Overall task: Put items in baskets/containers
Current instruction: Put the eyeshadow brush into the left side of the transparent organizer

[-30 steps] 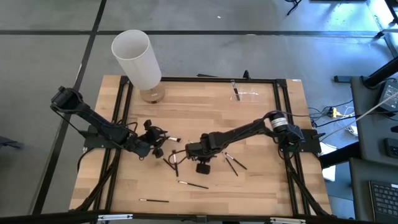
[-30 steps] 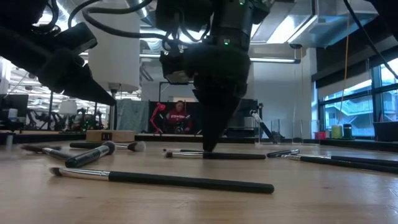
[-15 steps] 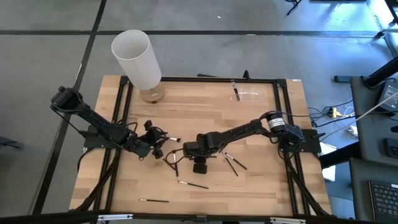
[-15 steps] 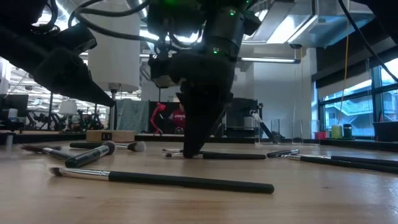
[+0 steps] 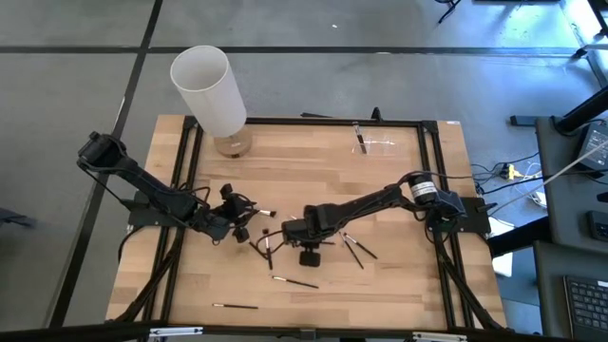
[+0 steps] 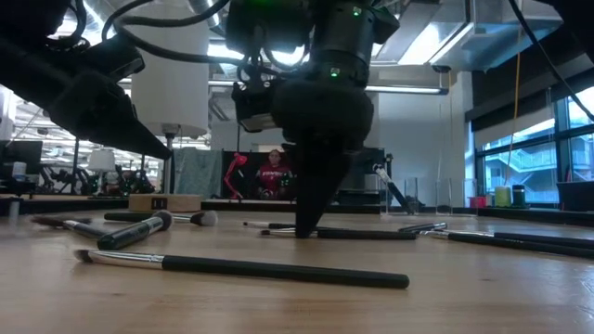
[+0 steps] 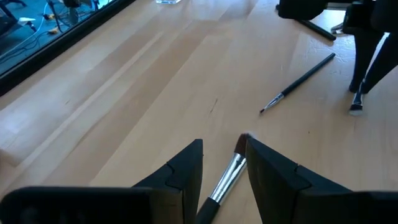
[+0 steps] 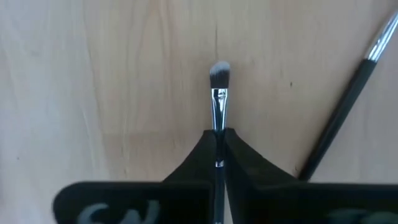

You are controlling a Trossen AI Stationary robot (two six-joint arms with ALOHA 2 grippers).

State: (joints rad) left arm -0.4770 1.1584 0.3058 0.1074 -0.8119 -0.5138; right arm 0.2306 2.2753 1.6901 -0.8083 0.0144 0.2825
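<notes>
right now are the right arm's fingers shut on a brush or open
Shut on a brush. In the right wrist view the two fingers meet around the thin brush, its silver ferrule and grey tuft sticking out past them.

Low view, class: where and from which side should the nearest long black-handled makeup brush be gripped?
Mid-handle on the long black-handled makeup brush, from straight above, jaws across it: it lies flat on the wooden table, thin, clear of neighbours.
</notes>
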